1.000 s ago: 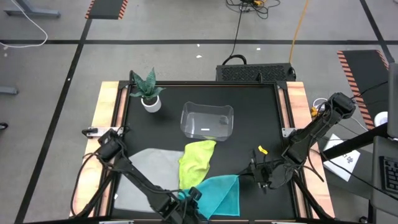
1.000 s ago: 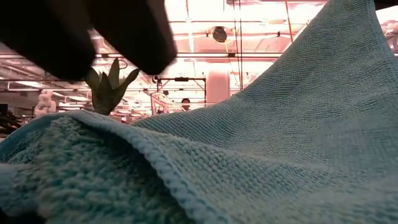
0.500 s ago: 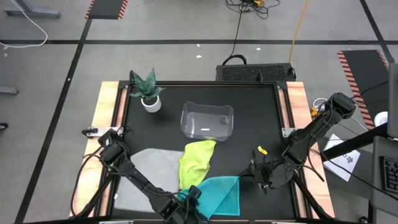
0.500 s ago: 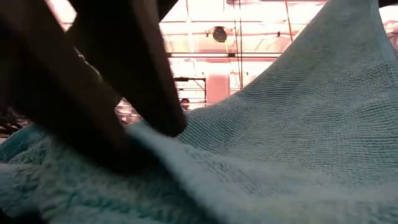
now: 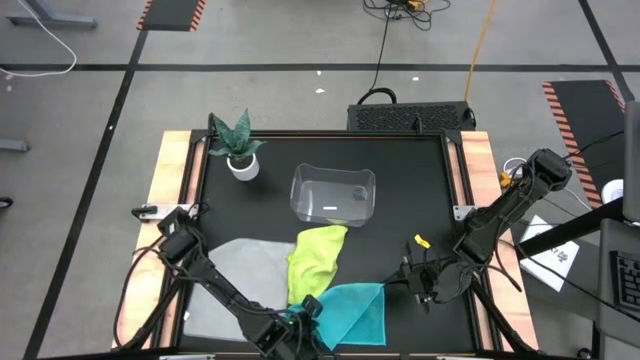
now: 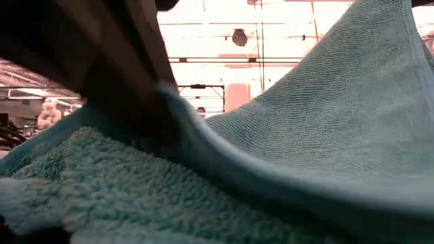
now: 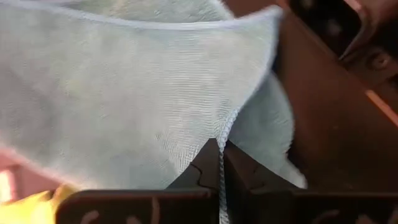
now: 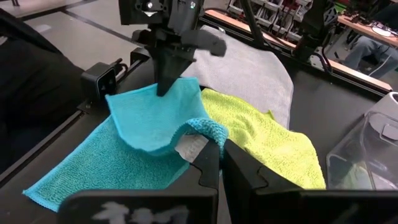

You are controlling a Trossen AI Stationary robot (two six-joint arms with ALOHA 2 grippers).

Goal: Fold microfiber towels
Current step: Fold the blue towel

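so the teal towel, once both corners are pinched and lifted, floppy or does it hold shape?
Likely floppy: the teal towel sags between the left gripper and the right gripper, each shut on a corner. Probably light, since thin fingertip pinches raise its edge. Its looped pile should resist slipping, though the free half may drag on the table.

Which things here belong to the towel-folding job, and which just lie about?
Job: teal towel, yellow towel, grey towel, left hand shut on the teal towel, right hand pinching it too.
Lying about: plant, clear bin.

dark jointed arms (image 5: 215, 285), black cables
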